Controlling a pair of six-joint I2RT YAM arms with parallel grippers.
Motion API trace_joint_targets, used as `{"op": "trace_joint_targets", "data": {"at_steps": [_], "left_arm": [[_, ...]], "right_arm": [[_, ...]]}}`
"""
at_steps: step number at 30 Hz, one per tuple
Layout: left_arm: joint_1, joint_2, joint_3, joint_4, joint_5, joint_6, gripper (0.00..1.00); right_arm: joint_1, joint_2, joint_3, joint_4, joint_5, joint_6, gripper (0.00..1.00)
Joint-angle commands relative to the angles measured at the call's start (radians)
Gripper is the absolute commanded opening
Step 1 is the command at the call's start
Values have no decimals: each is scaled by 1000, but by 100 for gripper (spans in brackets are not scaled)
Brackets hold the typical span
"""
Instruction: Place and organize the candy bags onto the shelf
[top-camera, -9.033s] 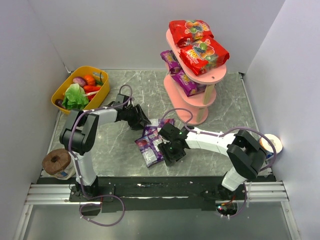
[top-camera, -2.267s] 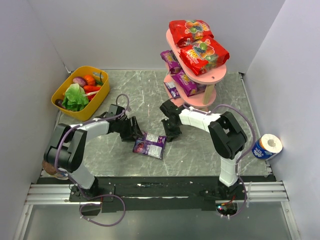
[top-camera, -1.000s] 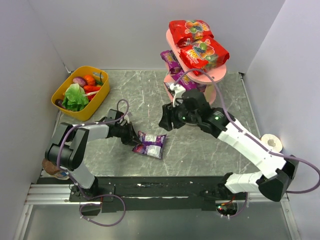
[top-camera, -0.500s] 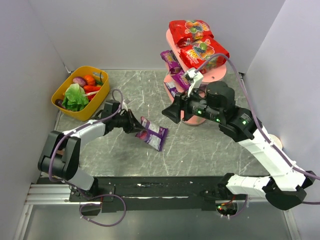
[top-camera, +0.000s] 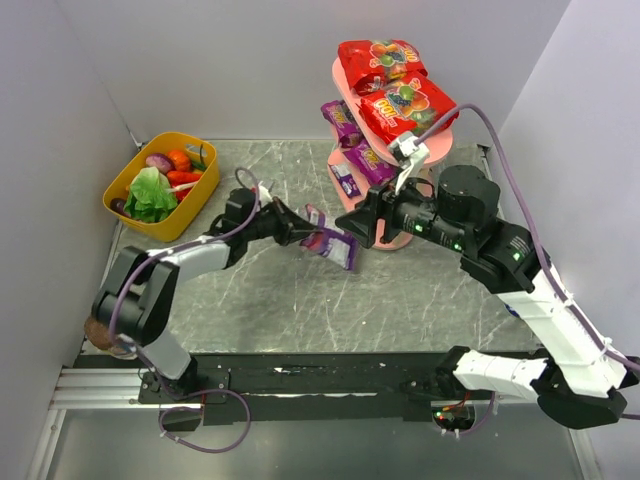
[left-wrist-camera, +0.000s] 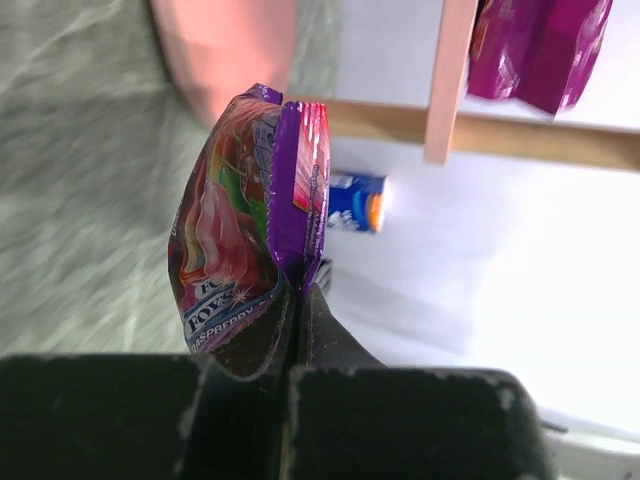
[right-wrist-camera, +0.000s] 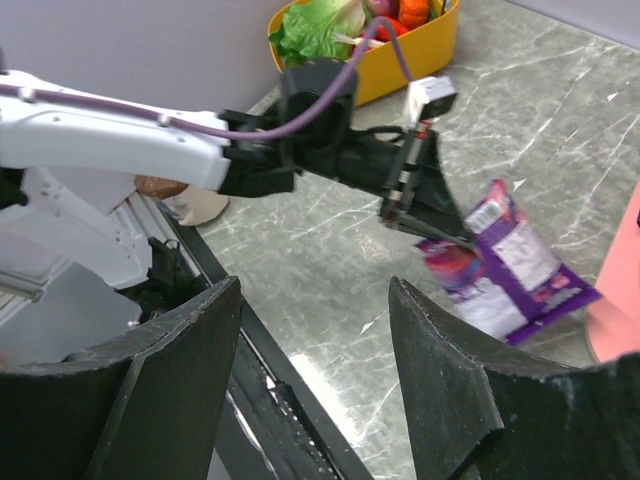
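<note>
My left gripper (top-camera: 305, 232) is shut on the edge of a small purple candy bag (top-camera: 335, 246), which hangs in the air just left of the pink shelf (top-camera: 428, 150). In the left wrist view the bag (left-wrist-camera: 250, 220) stands edge-on above the closed fingers. My right gripper (top-camera: 362, 232) hovers open beside the bag, nothing between its fingers (right-wrist-camera: 210, 330); that view shows the bag (right-wrist-camera: 510, 265) ahead. Two red candy bags (top-camera: 405, 108) lie on the top tier. Purple bags (top-camera: 372, 160) sit on the lower tiers.
A yellow basket (top-camera: 160, 185) of toy vegetables stands at the back left. A twine roll (top-camera: 100, 330) sits by the left arm's base. A blue-white roll (left-wrist-camera: 355, 200) shows beyond the shelf upright (left-wrist-camera: 448, 80). Walls close in on three sides.
The left gripper has lifted the purple bag off the table and carried it right, toward the shelf. The right arm has risen and swung back, its jaws a little wider.
</note>
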Motion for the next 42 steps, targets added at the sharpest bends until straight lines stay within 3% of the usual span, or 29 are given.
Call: {"op": "trace_joint_targets", "data": {"at_steps": [1,4,13,20,34,42], "left_arm": [[-41,103,106,231,-78,-168,1],[-67,178,161,306,-132,-234,1],[-147,396,396,306,-316,-288,1],[-213,557,680,129,-416,-203,1],[-296,640,537,147,-512,-517,1],[-299,683,514,156,-505,-608,5]], "right_arm": [[6,-49,40,1,19,-23,68],[7,-69,36,-6,24,-25,68],[6,-114,19,-28,27,-23,70],[3,-115,42,-78,56,-51,70],[0,-111,48,-103,75,-63,71],[1,-112,37,-103,75,-65,72]]}}
